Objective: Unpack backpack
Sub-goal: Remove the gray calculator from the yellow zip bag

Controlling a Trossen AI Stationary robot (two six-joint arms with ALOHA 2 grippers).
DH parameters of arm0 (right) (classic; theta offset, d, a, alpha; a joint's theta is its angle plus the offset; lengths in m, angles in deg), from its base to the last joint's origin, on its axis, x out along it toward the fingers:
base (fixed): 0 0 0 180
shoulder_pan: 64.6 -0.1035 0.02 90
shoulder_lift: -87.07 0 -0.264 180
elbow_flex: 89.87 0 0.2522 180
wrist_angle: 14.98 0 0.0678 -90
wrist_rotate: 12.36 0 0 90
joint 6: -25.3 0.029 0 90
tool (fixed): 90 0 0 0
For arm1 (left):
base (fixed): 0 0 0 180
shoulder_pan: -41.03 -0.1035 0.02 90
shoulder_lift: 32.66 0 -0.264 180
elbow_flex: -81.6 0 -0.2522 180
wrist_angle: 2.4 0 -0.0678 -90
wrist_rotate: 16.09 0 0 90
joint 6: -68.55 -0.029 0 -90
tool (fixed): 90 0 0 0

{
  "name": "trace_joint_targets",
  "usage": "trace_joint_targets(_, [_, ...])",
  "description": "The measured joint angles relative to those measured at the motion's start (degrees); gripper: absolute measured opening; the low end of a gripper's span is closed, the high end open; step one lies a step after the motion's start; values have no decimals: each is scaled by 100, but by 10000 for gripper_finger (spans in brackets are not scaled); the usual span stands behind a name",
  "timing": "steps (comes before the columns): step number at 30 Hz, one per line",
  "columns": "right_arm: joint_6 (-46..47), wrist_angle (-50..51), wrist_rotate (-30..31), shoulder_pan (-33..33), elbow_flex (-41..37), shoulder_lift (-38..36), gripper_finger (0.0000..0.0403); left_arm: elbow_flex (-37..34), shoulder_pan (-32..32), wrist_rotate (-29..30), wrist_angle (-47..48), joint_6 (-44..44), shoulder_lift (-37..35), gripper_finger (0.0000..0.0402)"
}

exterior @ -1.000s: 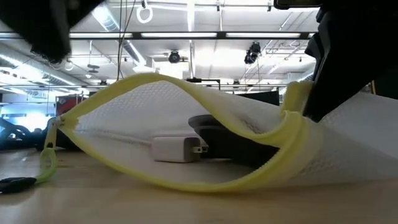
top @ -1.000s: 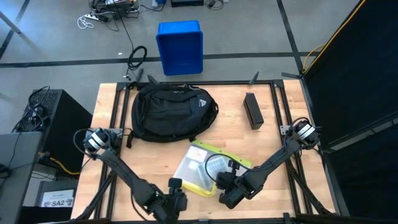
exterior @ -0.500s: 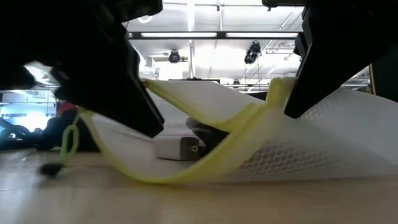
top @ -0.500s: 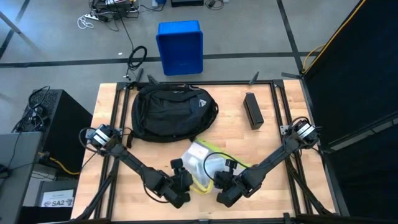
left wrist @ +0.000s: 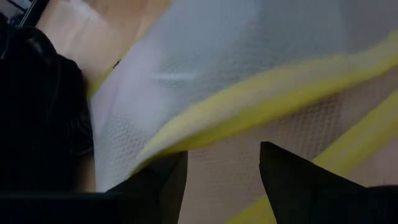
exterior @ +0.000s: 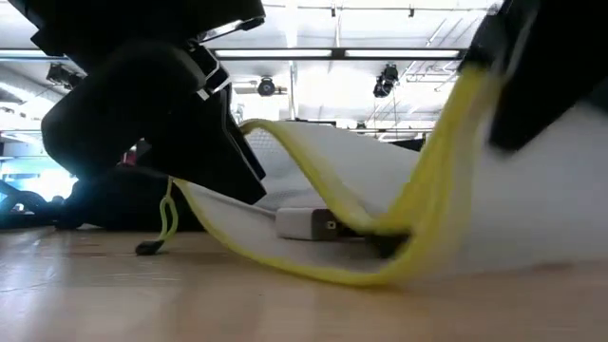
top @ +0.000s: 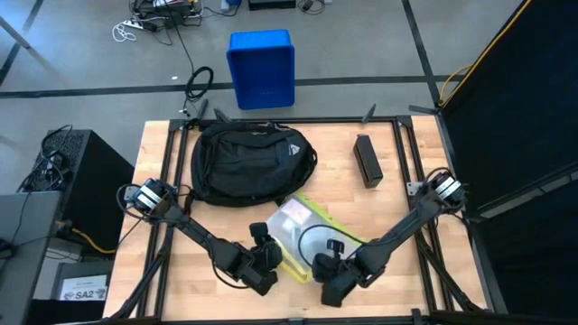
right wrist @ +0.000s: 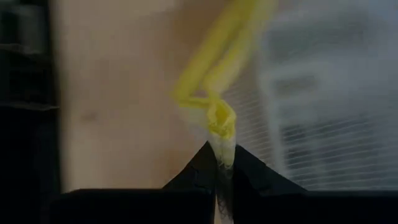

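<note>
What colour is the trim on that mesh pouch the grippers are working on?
Yellow trim on the mesh pouch, whose mesh is white; clearest in the low view.

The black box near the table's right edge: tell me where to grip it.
Grip the black box across its narrow width at mid-length, coming from straight above. It lies flat, long and slim, clear of the backpack and mesh pouch, so both long sides look open.
</note>
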Motion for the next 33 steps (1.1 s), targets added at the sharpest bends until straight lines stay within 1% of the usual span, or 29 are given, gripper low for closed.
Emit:
trace_joint_targets(2, [-208,-198,-126,-106,0,-162,0,0,0,-30,-4,-79,0,169])
trace_joint_targets(5, [-737,-534,-140,-266,0,-376,5,0,0,-144,-4,-148,0,169])
trace_joint_targets(9, [-1476,-974,-129,-402,3,-517,22,0,20,-234,-15,-301,0,169])
trace_joint_targets(12, [-1646,-1045,-142,-461,4,-514,50,0,28,-257,-15,-307,0,169])
trace_joint_targets(17, [-1623,-1050,-218,-461,4,-514,122,0,26,-254,-44,-343,0,169])
trace_joint_targets(20, [-1708,-1011,5,-451,4,-514,164,0,31,-253,-203,-605,0,169])
trace_joint_targets(23, [-1568,-569,765,-353,4,-514,187,0,39,-285,-534,-983,0,169])
trace_joint_targets(25, [-1309,-22,1141,-203,4,-514,189,0,39,-438,-782,-1218,0,169])
trace_joint_targets(28, [-940,778,1308,88,3,-512,172,2,39,-743,-1081,-1357,0,169])
trace_joint_targets(31, [-725,1008,1185,357,-117,-506,137,2,39,-1240,-1381,-1371,0,169])
trace_joint_targets(33, [-720,978,966,512,-221,-501,110,2,61,-1345,-1473,-1527,0,169])
